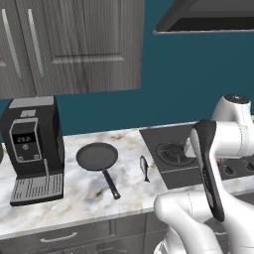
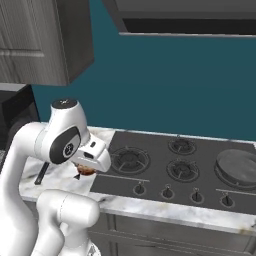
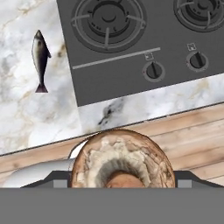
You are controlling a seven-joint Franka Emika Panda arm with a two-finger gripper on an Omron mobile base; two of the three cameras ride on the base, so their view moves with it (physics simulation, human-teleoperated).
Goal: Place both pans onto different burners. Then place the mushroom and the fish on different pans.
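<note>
- Brown and ridged, the mushroom (image 3: 123, 160) sits right against the hand camera, its gilled underside toward the lens; in the right base view a bit of it (image 2: 86, 171) shows under the wrist, held up over the counter's (image 2: 65, 176) front corner.
- The end effector (image 2: 86, 170) is spread fairly wide and appears to be pinching the mushroom; the fingertips themselves are covered by it.
- One pan (image 2: 239, 166) already rests on a burner at the cooktop's 3 o'clock edge; the other pan (image 1: 97, 158) lies on the counter beside the coffee machine (image 1: 32, 149), handle pointing to 5 o'clock.
- The fish (image 1: 144, 168) lies on the counter between that pan and the cooktop (image 1: 171, 158); in the hand view it (image 3: 40, 59) is at 10 o'clock.
- The step looks like carrying the mushroom to the pan on the burner: keep it level, travel high enough to clear the grates and knobs (image 3: 153, 70), come down over the pan's middle and let go low so the round cap does not roll out.
</note>
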